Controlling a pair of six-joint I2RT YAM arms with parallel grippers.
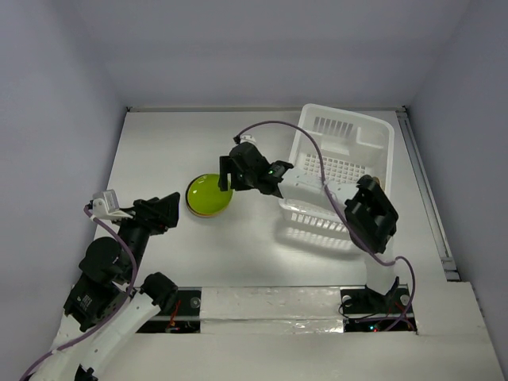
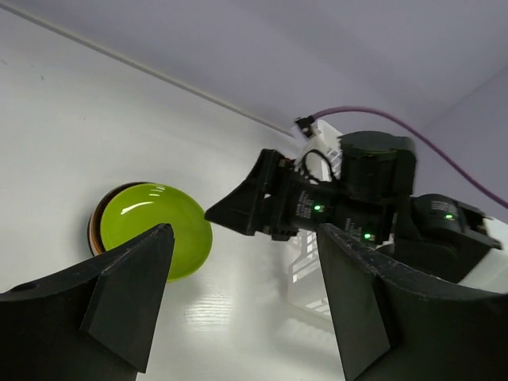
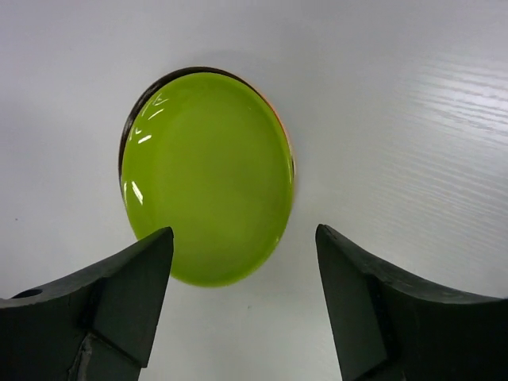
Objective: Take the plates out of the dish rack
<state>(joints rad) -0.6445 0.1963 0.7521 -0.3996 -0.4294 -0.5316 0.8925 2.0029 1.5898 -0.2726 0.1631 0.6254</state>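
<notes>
Hovering over the lime green plate (image 3: 208, 175), the right gripper (image 3: 244, 246) gapes wide, empty. That plate tops the stack (image 1: 208, 213) left of the dish rack (image 1: 373, 131), piled to save room, I'd guess. The left gripper (image 1: 168, 208) hangs open, empty too.

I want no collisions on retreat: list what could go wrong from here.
The right tool, open, hangs close over the lime green plate topping the stack; a low retreat might nudge it off. The left tool, open, points at the same stack, so the two could meet.
</notes>
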